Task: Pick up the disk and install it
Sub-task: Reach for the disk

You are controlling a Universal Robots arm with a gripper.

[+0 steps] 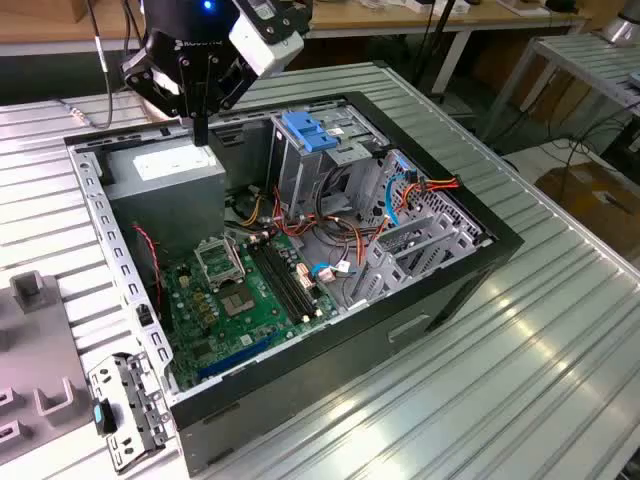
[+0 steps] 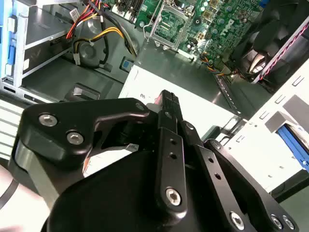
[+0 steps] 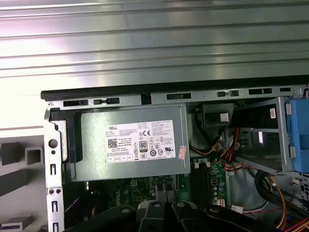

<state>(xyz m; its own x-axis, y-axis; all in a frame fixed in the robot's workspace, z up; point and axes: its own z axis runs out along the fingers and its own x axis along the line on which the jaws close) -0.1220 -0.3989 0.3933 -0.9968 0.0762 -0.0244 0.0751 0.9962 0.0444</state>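
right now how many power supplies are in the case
1. The power supply sits in the case corner at the exterior view's upper left, beside the cage, which may hide more.

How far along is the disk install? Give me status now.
Done: nothing that shows yet. In hand: the end effector is shut with nothing between its fingers, hovering over the power supply inside the open computer case. Left: picking up the disk and installing it both appear still to do.
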